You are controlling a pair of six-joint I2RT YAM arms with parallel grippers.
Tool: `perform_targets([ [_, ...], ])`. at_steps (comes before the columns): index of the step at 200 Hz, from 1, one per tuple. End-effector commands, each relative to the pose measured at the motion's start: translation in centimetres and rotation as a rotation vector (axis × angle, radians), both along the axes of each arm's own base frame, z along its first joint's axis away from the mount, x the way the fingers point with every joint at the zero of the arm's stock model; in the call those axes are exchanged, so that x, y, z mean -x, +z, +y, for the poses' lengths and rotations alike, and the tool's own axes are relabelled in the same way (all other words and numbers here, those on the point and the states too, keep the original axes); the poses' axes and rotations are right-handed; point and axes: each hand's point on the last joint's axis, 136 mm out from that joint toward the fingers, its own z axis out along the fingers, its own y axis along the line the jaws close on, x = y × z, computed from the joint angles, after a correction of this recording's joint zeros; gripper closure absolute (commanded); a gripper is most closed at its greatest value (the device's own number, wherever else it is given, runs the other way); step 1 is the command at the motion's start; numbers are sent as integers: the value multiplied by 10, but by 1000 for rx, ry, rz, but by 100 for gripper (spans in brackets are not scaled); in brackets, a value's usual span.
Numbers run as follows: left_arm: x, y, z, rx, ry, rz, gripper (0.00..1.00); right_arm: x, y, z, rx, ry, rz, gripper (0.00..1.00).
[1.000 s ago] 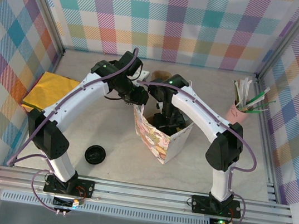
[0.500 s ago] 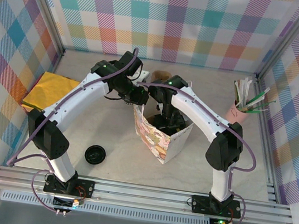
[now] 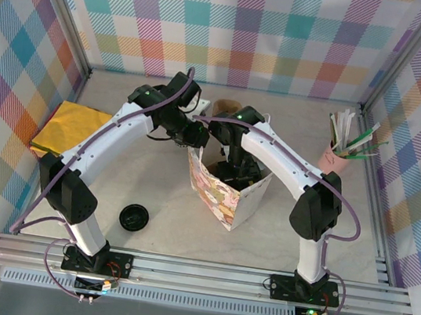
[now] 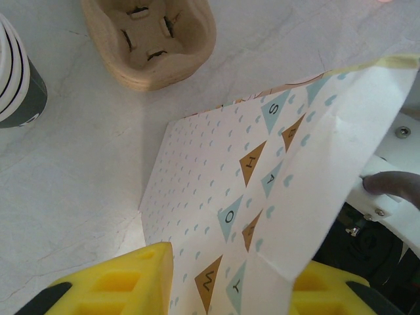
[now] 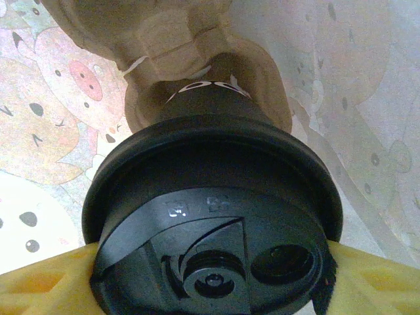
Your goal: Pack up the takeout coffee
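The takeout coffee (image 5: 210, 197) shows from above, its round black lid facing the right wrist camera. My right gripper (image 5: 210, 279) is shut on it, one yellow finger (image 5: 46, 282) pressed to each side of the lid. The cup is down inside the patterned paper bag (image 3: 221, 191), its base at a pocket of a brown cardboard carrier (image 5: 197, 59) on the bag's floor. My left gripper (image 4: 230, 275) is part shut around the bag's (image 4: 262, 164) upper wall, which runs between its yellow fingers (image 4: 118, 282). In the top view the right arm (image 3: 274, 155) reaches into the bag.
A second cardboard carrier (image 4: 151, 39) and a white cup with a dark band (image 4: 16, 79) stand on the table behind the bag. A loose black lid (image 3: 134, 217) lies front left, yellow paper (image 3: 68, 128) far left, and a pink cup of stirrers (image 3: 338, 149) far right.
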Motion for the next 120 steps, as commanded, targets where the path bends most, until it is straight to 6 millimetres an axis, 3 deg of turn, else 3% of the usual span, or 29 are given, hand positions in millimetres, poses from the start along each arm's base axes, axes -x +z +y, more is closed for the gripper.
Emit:
perform_targets([
  [1,11,4,1,2,-13,10,67,11,4,-11,35,-8,42,29],
  [120,12,5,1,6,-11,11,67,14,2,-13,35,-14,47,29],
])
